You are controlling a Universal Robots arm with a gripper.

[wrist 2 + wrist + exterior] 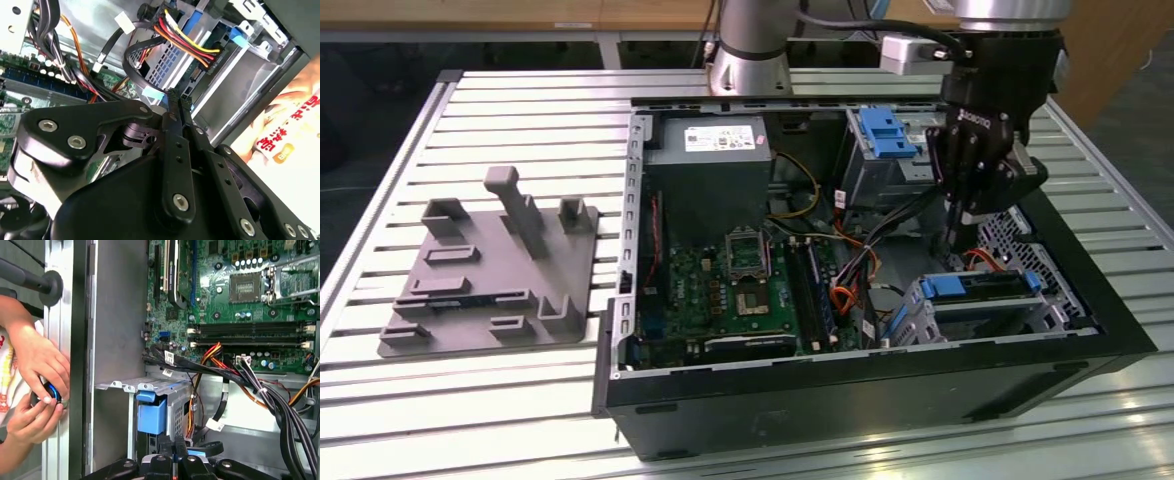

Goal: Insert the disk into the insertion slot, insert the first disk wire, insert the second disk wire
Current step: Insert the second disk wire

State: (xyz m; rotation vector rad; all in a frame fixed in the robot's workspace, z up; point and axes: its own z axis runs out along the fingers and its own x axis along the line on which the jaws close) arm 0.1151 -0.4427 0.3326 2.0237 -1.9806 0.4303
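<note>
The disk (977,287) sits in the slot (1041,318) inside the computer case (854,385). The gripper (178,97) hangs just above its back end, fingers (171,107) pressed closed, beside the wires (182,42).

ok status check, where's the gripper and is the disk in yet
Gripper shut, down among the cables. Disk seated in the insertion slot. Multicoloured cable runs to its rear. Person's hands at the case wall.

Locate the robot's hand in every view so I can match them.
Exterior view: the hand hangs inside the computer case, toward the exterior view's right.
Second wrist view: foreground, below coloured wires.
First wrist view: foreground.
Shared landmark: the motherboard.
</note>
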